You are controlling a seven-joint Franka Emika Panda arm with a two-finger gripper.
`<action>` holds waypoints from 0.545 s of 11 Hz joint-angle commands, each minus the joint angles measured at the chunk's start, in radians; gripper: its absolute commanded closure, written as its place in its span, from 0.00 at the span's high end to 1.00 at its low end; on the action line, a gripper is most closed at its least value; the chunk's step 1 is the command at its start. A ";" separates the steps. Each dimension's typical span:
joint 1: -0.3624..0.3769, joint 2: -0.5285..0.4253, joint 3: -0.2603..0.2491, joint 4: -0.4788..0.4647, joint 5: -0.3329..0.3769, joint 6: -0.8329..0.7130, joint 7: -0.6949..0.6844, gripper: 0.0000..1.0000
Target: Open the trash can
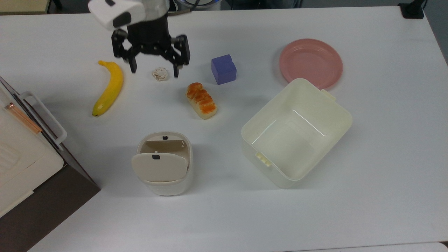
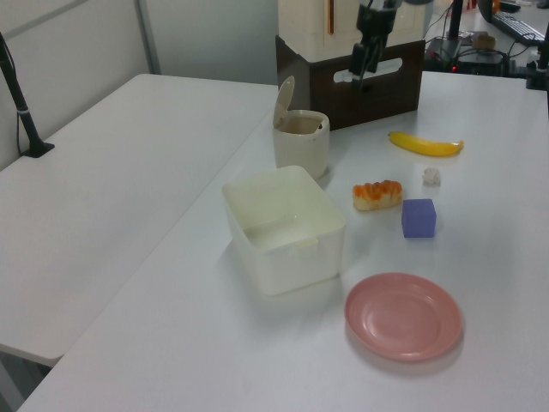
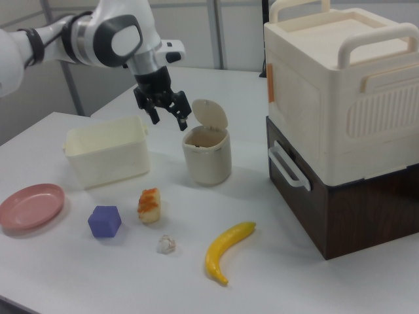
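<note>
On the top view's left, a cream box (image 1: 21, 168) sits at the white counter's (image 1: 367, 175) 8 o'clock edge. The banana (image 1: 107, 88) lies toward 10 o'clock. The hand (image 1: 154, 70) hangs above the counter at 11 o'clock, its fingers spread wide and gripping nothing, over a small crumpled white ball (image 1: 160, 74). The trash can (image 1: 164, 162) stands toward 7 o'clock, its lid (image 1: 159, 167) raised upright on the hinge and the inside exposed. The bread piece (image 1: 201, 100) and purple cube (image 1: 224, 69) lie nearer the middle. The pale-yellow tub (image 1: 296, 133) sits at 4 o'clock, and the pink plate (image 1: 310, 63) at 2 o'clock.
</note>
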 commanded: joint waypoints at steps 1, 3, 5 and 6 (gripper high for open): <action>0.018 -0.066 -0.009 -0.019 0.008 -0.108 0.037 1.00; 0.019 -0.077 -0.005 -0.018 0.008 -0.166 0.042 1.00; 0.019 -0.077 -0.003 -0.018 0.008 -0.171 0.042 1.00; 0.019 -0.077 -0.003 -0.018 0.008 -0.183 0.042 1.00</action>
